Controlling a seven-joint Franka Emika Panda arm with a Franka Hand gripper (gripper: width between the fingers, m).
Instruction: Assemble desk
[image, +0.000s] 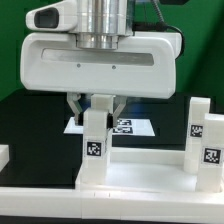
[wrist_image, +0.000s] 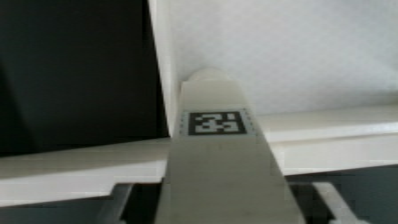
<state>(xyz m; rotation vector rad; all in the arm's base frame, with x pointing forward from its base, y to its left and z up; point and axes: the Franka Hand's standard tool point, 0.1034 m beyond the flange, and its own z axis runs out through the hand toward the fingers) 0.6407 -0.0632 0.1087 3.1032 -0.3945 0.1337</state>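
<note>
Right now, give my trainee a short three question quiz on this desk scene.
1. True or false: the gripper is closed on an upright leg.
2. How many tagged legs can you count in the exterior view? A) one B) three C) five
3. Fill in: behind the gripped leg, flat on the dark table, lies the ____ board.

Key: 1 true. 2 B: the gripped leg, plus two more on the exterior view's right. 3 marker.
</note>
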